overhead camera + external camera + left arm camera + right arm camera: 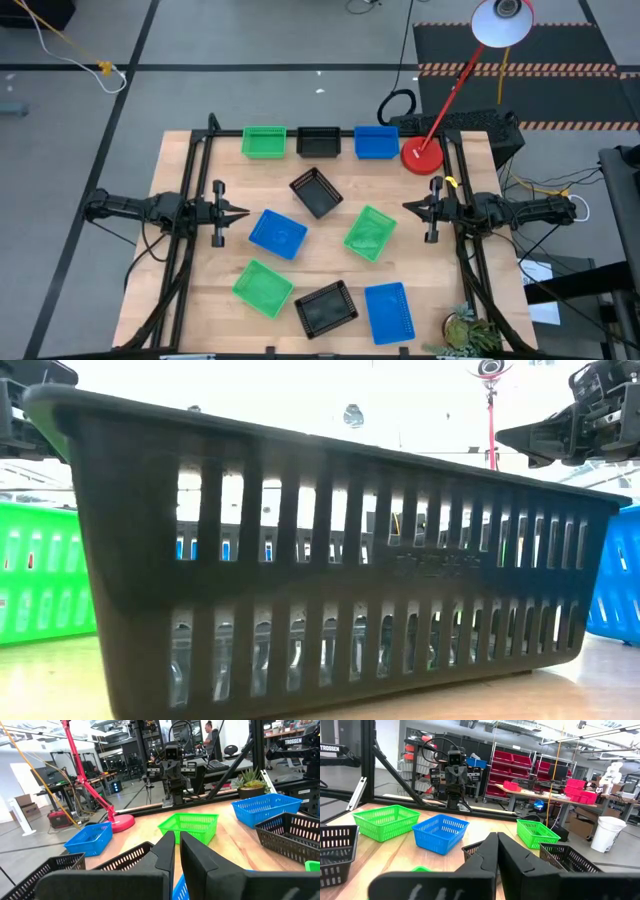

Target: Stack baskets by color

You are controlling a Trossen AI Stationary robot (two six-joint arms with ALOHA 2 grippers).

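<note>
Nine baskets lie unstacked on the wooden surface (pixel 190 300): a green basket (pixel 264 142), a black basket (pixel 319 142) and a blue basket (pixel 376 142) line the far edge, six others scattered nearer. The left pincer (pixel 243 211) hovers at the left side, fingers nearly together, holding nothing. The right pincer (pixel 408 207), clenched and empty, hovers opposite.

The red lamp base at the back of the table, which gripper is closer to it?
Right. The right gripper sits just in front of the red lamp base, on its side; the left gripper is across the table.
</note>
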